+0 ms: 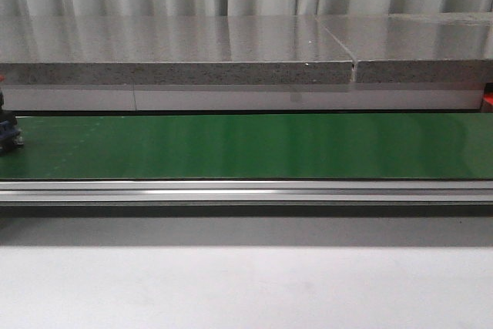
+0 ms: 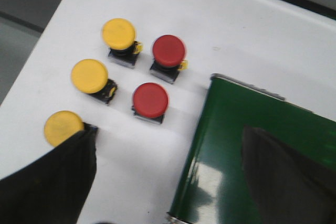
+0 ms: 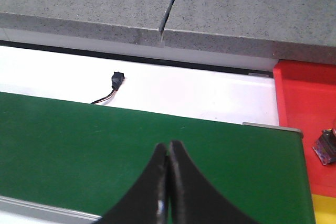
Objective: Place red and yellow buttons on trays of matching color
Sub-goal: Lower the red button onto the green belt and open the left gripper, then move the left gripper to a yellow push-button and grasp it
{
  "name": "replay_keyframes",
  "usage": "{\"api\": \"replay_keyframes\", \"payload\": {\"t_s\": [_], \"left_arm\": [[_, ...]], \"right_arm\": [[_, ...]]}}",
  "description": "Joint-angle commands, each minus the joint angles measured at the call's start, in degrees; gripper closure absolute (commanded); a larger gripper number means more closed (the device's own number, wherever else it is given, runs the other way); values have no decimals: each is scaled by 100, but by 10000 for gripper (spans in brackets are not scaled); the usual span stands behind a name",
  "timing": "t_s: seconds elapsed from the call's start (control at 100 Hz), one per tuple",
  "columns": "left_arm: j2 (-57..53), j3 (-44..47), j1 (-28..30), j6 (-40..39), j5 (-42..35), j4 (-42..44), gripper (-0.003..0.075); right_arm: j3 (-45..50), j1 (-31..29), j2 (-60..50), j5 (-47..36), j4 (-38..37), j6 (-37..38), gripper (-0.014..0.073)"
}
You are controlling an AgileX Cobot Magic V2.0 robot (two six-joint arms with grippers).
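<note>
In the left wrist view, three yellow buttons (image 2: 118,32) (image 2: 90,75) (image 2: 63,127) and two red buttons (image 2: 168,50) (image 2: 150,99) stand on a white surface beside the end of the green belt (image 2: 252,124). My left gripper (image 2: 170,132) is open above them, one finger (image 2: 58,177) touching or overlapping the nearest yellow button, the other over the belt. In the right wrist view, my right gripper (image 3: 168,148) is shut and empty over the green belt (image 3: 79,140). A red tray (image 3: 296,93) lies at the belt's end, with a strip of yellow tray (image 3: 323,209) beside it.
A small dark object (image 3: 325,148) sits on the red tray, cut off by the frame edge. A black connector with wires (image 3: 116,78) lies on the white strip behind the belt. A grey stone counter (image 1: 231,44) runs behind the belt (image 1: 246,148).
</note>
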Motion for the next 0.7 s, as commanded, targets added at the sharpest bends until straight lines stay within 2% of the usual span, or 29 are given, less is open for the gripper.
{"api": "replay_keyframes", "payload": {"t_s": [0.0,0.29,0.69], "left_arm": [[-129,153,289,11,-520,-98,164],[439,943,841,-178,-1109,-155,164],[1100,962,1025,-187,-1603,-145,165]], "right_arm": [[-151,4,-52,-296,102,-46,660],[-151,4,-52,-296,102,-46,660],[-151,4,-52,-296,102,-46,660]]}}
